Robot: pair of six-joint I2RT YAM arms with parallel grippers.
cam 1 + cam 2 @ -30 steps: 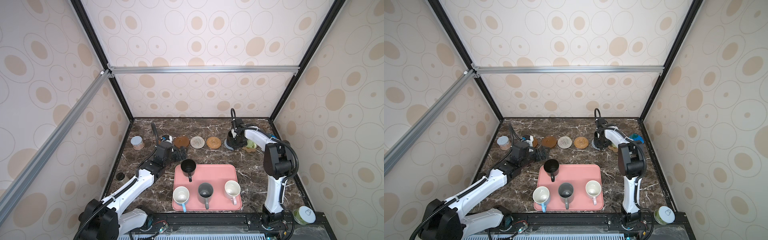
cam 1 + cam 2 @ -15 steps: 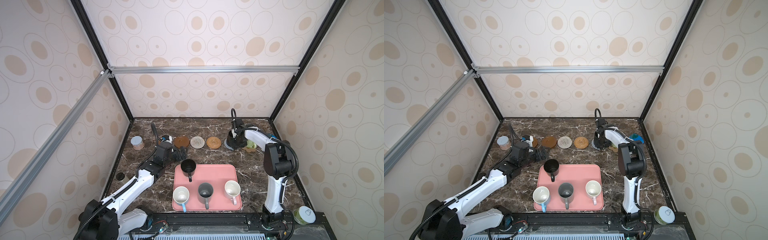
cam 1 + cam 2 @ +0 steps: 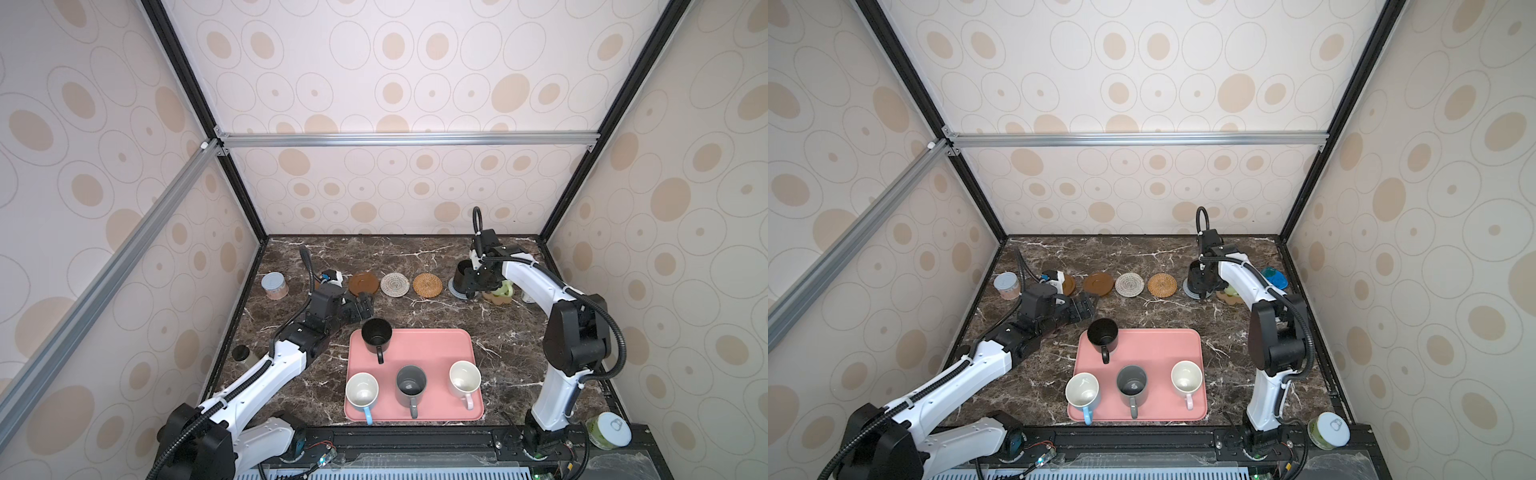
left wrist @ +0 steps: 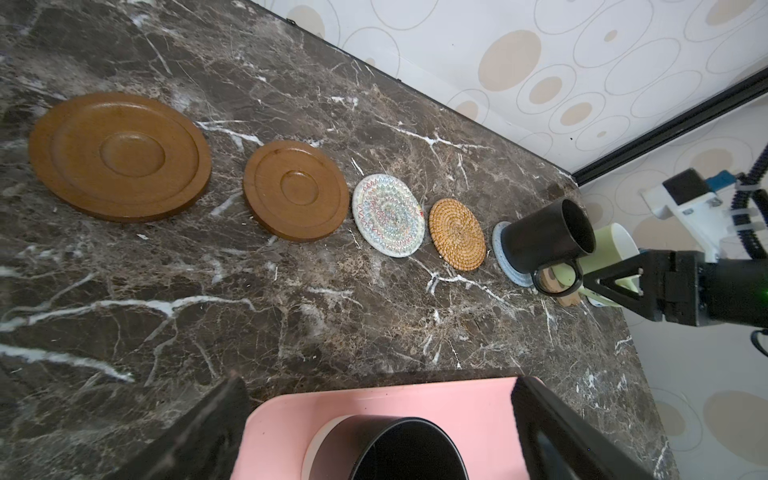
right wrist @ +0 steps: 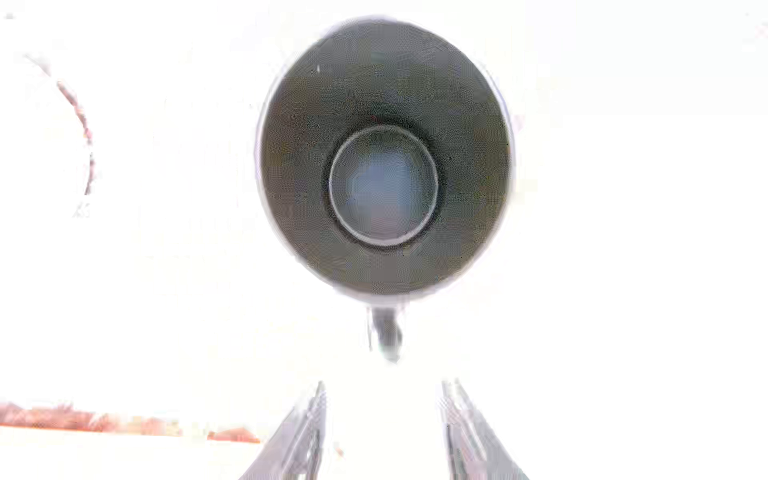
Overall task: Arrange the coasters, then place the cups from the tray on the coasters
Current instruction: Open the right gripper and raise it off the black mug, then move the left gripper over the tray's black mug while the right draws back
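While the right wrist view is washed out almost to white, I can make out what matters there: the black mug point(image 5: 384, 158) seen from above, its handle pointing back at the right jaws. They stand parted, with the handle free ahead of them and nothing in their grip.

In both top views that mug stands upright on the grey-blue coaster point(image 3: 454, 291), near the right end of the row along the far side of the counter point(image 3: 415, 257). Just to its right, the light green mug point(image 3: 505, 286) sits at the paw-shaped coaster point(image 3: 493, 297). The right arm half hides it, so I cannot tell how squarely it sits.

Leftward the row lies bare: tan rattan coaster point(image 3: 428, 285), cream woven coaster point(image 3: 395, 284), a brown wooden disc point(image 3: 363, 284), and a second wooden disc point(image 4: 120, 156) that my left arm mostly covers from above.

The left jaws are spread wide, high over the counter at the far left corner of the pink tray point(image 3: 432, 353). The second black mug point(image 3: 376, 336) stands on that corner. The left wrist view frames it between the two fingers, touching neither.

Three more mugs stand along the tray's near edge, all with handles toward that edge: white mug with blue handle point(image 3: 362, 392), grey mug point(image 3: 410, 384) and white mug with pink handle point(image 3: 464, 377).
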